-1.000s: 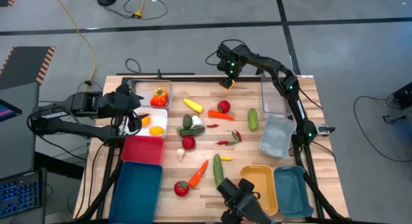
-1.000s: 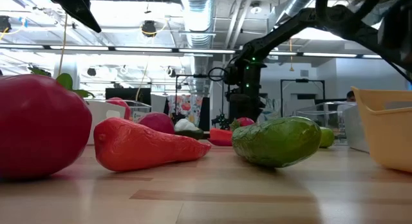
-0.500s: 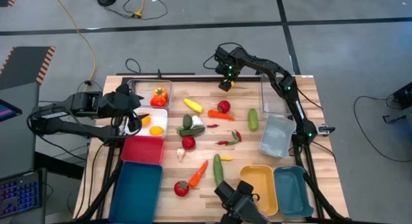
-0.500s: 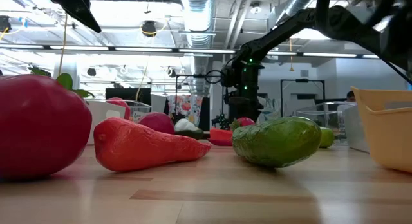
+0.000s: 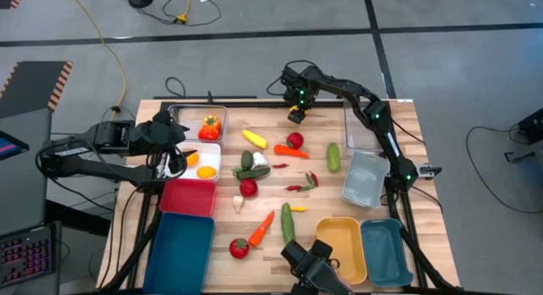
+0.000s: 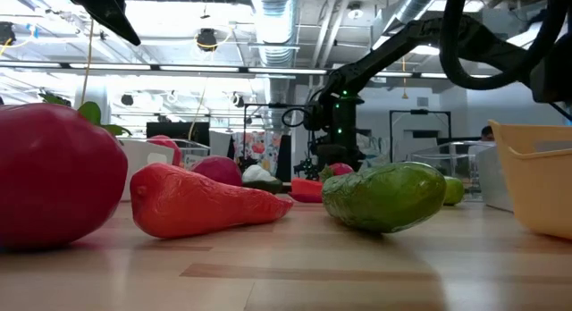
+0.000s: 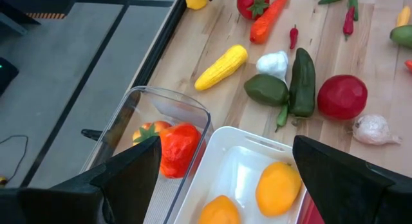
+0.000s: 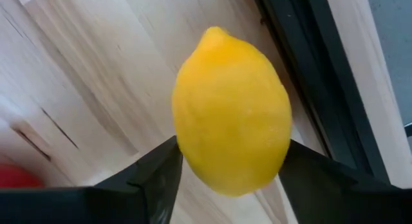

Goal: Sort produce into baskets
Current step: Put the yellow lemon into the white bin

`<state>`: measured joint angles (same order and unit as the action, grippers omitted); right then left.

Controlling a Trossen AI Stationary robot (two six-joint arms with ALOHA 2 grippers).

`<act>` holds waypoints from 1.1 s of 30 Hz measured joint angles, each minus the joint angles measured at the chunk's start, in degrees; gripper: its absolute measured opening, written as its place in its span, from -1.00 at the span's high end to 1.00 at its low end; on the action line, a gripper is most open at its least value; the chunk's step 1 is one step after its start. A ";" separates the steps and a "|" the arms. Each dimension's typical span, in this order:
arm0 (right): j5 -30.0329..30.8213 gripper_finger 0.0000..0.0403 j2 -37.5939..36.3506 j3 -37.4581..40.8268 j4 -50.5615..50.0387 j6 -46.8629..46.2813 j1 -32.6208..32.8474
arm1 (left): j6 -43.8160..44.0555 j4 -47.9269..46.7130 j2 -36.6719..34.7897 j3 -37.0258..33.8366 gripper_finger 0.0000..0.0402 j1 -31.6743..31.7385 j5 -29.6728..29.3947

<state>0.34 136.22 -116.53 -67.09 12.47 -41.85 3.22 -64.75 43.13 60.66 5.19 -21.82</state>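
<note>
Baskets: eight on the tabletop (image 5: pixel 399 125) — three clear, one white (image 7: pixel 241 163), one pink-red (image 5: pixel 188 196), one orange-yellow (image 5: pixel 344 244), two teal (image 5: pixel 180 253).
Loose produce: two cucumbers, two carrots, two tomatoes, a yellow squash (image 7: pixel 221 67), garlic, several chillies, lying between the baskets.
Sorted produce: two orange-yellow fruits in the white basket; an orange and a red pepper (image 5: pixel 209 125) in the clear basket beside it.
Writing: none readable.
Right claw (image 8: pixel 225 166): at the tabletop's far edge, fingers touching both sides of the lemon (image 8: pixel 232 111), gripping it just above the wood.
Left claw (image 7: pixel 225 169): spread wide, holding nothing, hovering over the white basket.
</note>
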 joint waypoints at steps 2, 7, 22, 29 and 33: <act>-0.05 -0.19 -0.02 0.00 0.00 0.00 0.00 | -0.02 0.00 0.00 -0.01 -0.69 0.02 0.00; -0.15 0.04 -0.07 -1.06 -1.08 0.00 0.09 | -0.02 0.00 0.00 -0.02 -0.69 0.00 0.00; -2.21 0.02 -1.02 -18.38 -13.63 -1.94 5.29 | -0.02 -0.02 0.00 -0.02 -0.69 0.00 0.02; -6.60 -0.01 -3.32 -17.22 -4.26 -1.97 14.70 | -0.02 -0.01 -0.02 -0.02 -0.69 0.02 0.00; -6.60 -0.01 -3.30 -17.20 4.71 -1.97 20.74 | -0.02 -0.02 -0.02 -0.02 -0.69 0.02 0.28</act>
<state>-6.26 132.92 -133.73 -62.38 10.50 -21.11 3.20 -64.77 43.11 60.64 5.21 -21.54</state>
